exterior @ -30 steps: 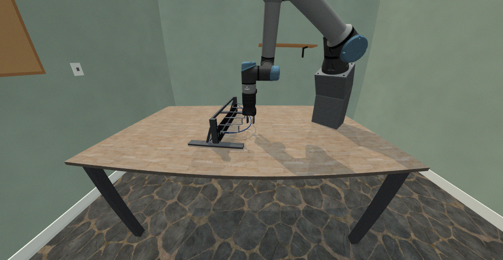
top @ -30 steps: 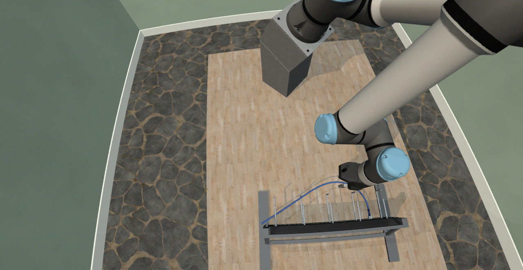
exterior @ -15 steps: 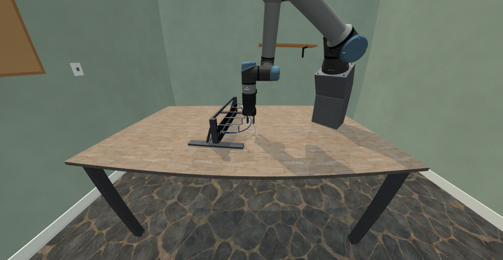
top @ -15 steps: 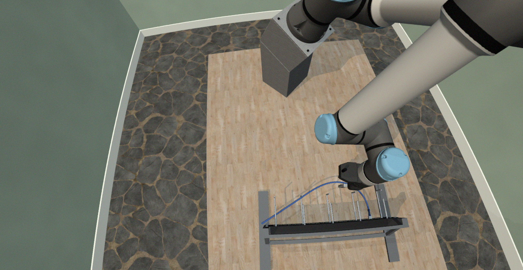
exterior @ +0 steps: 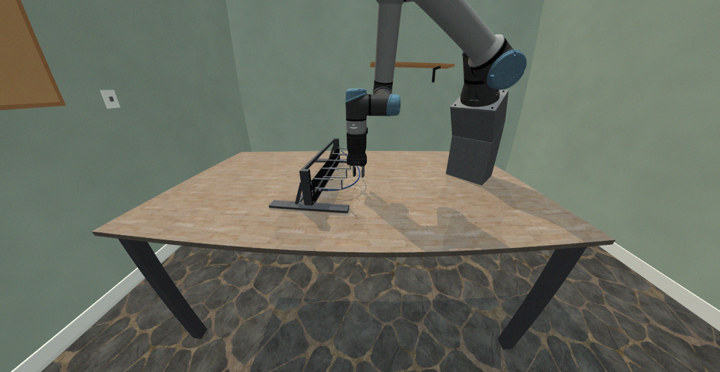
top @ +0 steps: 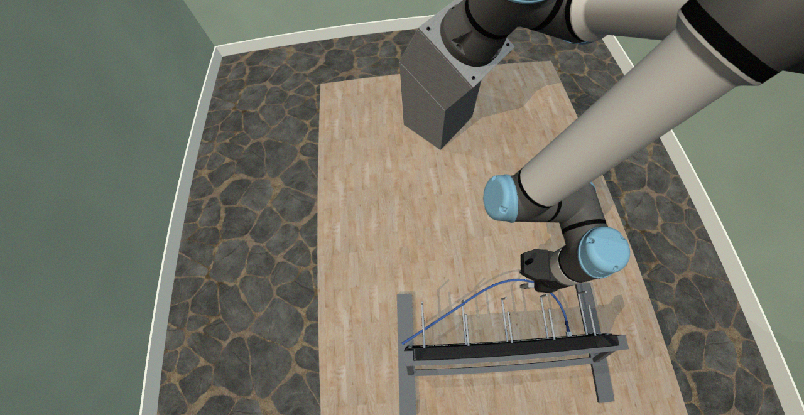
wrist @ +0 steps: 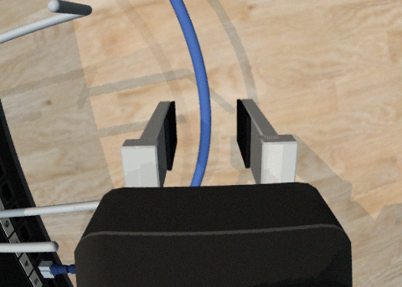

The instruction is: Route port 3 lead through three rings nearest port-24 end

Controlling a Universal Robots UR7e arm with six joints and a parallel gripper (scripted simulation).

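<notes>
The black patch panel (top: 505, 350) (exterior: 320, 170) (wrist: 17, 198) stands in its grey rack on the wooden table. Thin grey rings (top: 465, 323) (wrist: 33, 25) stick out from its front. The blue lead (top: 500, 282) (exterior: 352, 184) (wrist: 190, 31) is plugged into a jack (top: 568, 331) (wrist: 53, 270) near the right end in the overhead view. It arches out in front of the rings and comes down at the panel's left end. My gripper (top: 528, 287) (exterior: 358, 170) (wrist: 206, 120) points down at the top of that arch. Its fingers stand apart on either side of the lead with a gap on each side. I cannot tell whether the lead lies inside any ring.
The rack's grey feet (top: 406, 350) (top: 601, 378) reach across the table toward its near edge. The arm's grey base block (top: 438, 97) (exterior: 473, 148) stands at the far end. The table edge (top: 641, 300) runs some way to the right of the gripper.
</notes>
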